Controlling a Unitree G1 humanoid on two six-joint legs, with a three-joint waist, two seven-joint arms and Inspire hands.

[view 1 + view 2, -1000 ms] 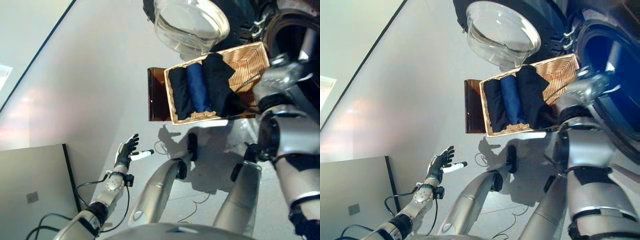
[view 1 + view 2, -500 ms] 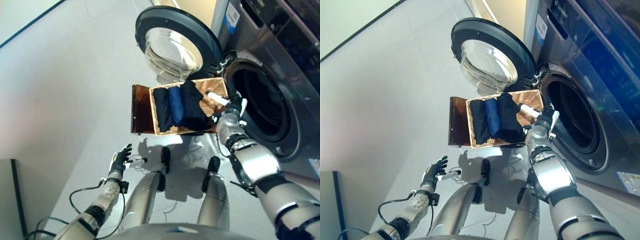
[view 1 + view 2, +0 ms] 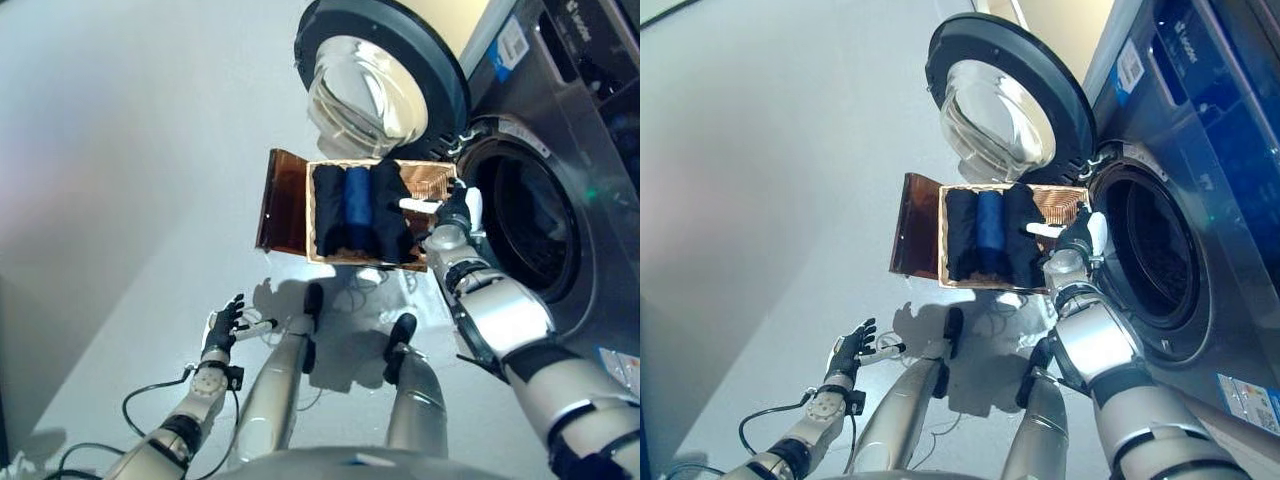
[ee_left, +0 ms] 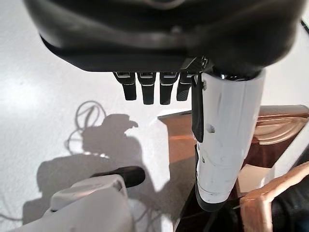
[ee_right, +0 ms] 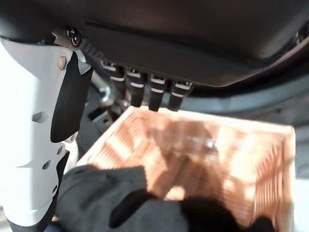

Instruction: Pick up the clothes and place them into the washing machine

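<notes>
Since half a second ago the head camera has swung — the whole scene sits differently in view, while the wicker basket (image 3: 425,185) and the washing machine (image 3: 590,150) keep their places relative to each other. The right hand (image 3: 455,210) remains poised over the basket's end nearest the drum opening (image 3: 525,225), much as before, its white-covered thumb pointing toward 9 o'clock across the bare wicker floor. In the right wrist view its fingers (image 5: 145,94) hang straight and relaxed, holding nothing, with a fold of black cloth just below the thumb.

The clothes lie in the basket, not yet lifted: three rolled bundles packed side by side at the end away from the machine — a black roll (image 3: 328,210), a blue roll (image 3: 357,208) between, and a larger black garment (image 3: 390,212) closest to the right hand. The basket rests on a brown stand (image 3: 283,200) on the floor, directly at 6 o'clock from the round glass door (image 3: 375,85), which stands swung wide.

The left hand (image 3: 222,325) hangs low at 7 o'clock of the scene, well apart from the basket, fingers spread and empty, as it was earlier.
</notes>
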